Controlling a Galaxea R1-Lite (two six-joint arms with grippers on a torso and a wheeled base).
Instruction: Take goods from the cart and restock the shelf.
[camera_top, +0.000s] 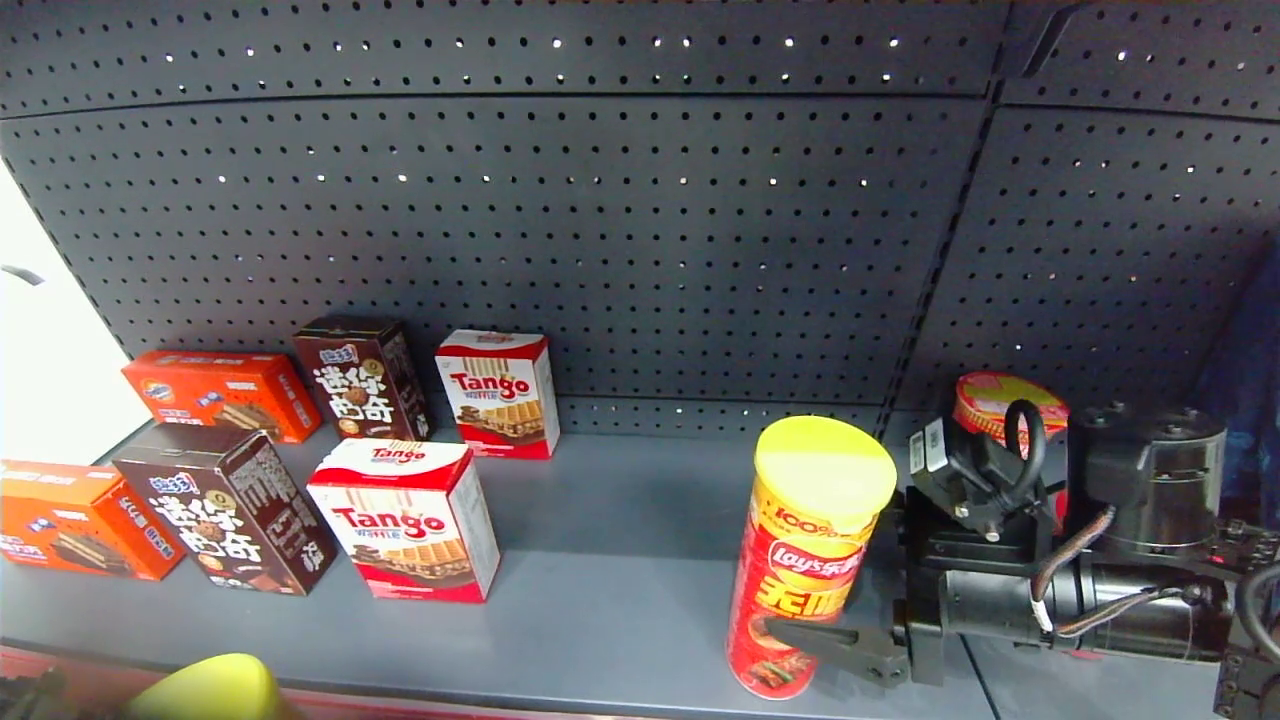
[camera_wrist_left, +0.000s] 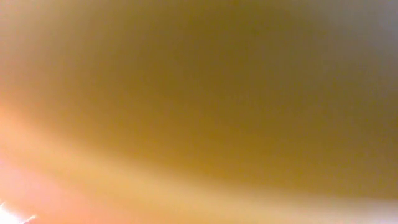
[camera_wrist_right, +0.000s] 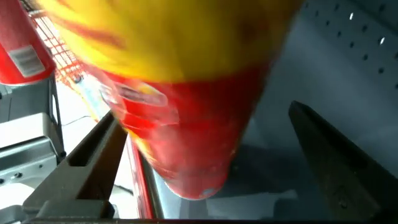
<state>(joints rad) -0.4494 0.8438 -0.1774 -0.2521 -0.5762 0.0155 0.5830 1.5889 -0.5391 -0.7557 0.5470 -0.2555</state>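
Now the tall red and yellow chips can (camera_top: 812, 560) stands up straight on the grey shelf (camera_top: 620, 560), near the front edge. The right gripper (camera_wrist_right: 205, 130) has its jaws spread wide, one on each side of the can's lower part, and one jaw is not touching it. A cup of instant noodles stands behind the arm, by the back wall. Six snack boxes (camera_top: 405, 520) sit in two rows far off to the left. A round yellow thing (camera_top: 205, 688) pokes up at the front edge.
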